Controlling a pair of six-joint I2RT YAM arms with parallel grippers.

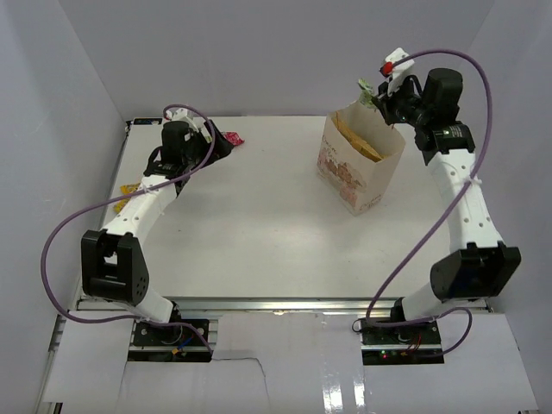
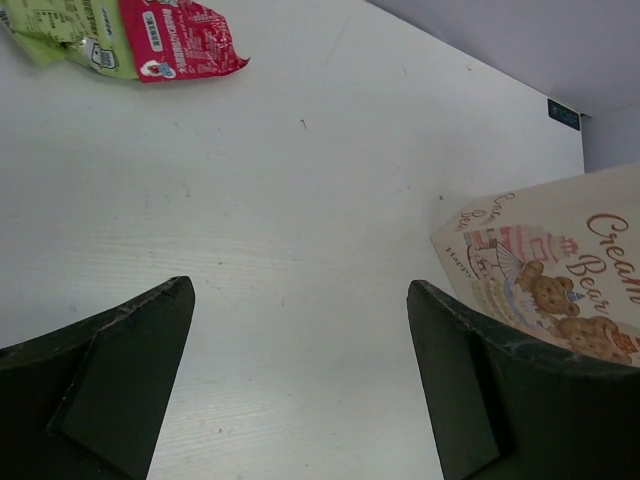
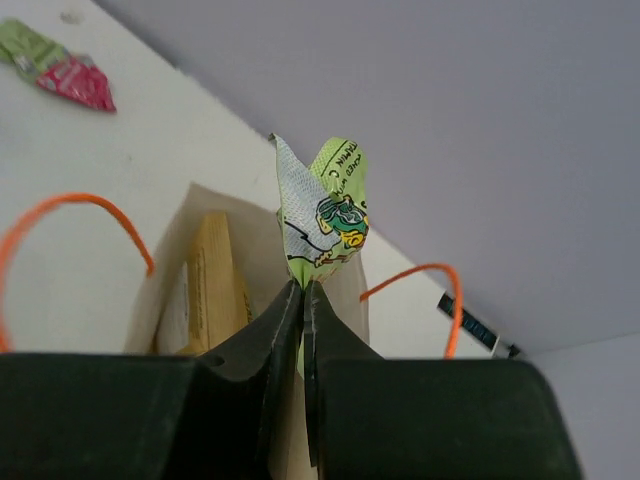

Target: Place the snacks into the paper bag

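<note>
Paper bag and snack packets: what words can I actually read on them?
"Cream", "Bear": paper bag, last letters cut by the picture's edge; smaller script unreadable.
Pink-red packet and green packet: print too small.
Pale green packet in the right fingers: lettering blurred.

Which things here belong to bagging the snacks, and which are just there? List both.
Job: paper bag, tan chip bag inside it, green packet in the shut right gripper, pink-red packet, pale green packet, yellow packet.
Just there: purple cables, table, white walls.
</note>
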